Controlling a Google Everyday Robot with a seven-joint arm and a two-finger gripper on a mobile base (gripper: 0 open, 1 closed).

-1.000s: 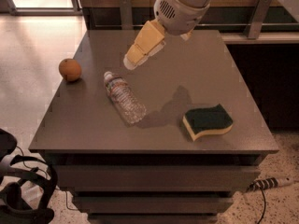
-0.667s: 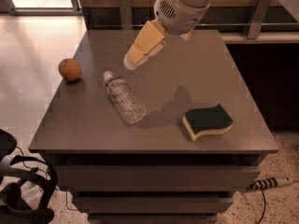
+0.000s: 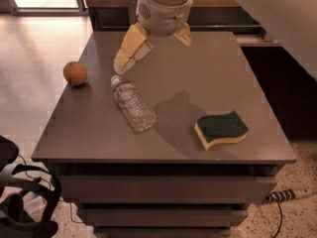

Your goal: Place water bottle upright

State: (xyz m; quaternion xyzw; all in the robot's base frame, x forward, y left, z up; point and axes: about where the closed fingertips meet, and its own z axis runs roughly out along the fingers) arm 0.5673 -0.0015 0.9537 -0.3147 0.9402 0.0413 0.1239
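The bottle [image 3: 132,103] lay on its side on the worktop [image 3: 208,78], cap pointing toward the back. The hand [image 3: 153,51] hung above the cap end, fingers [image 3: 130,51] spread apart, seemingly ready to close around it.

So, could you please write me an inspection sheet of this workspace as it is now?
Surface: grey table, flat top.
Job's things: water bottle lying on its side, cap toward the far left; not upright.
Clutter: orange near the left edge; sponge, green over yellow, on the right.
Grippers: gripper above the table beyond the bottle, open, holding nothing.
Cables: cable on the floor at lower right.
Surroundings: speckled floor; black object at lower left, cannot identify.
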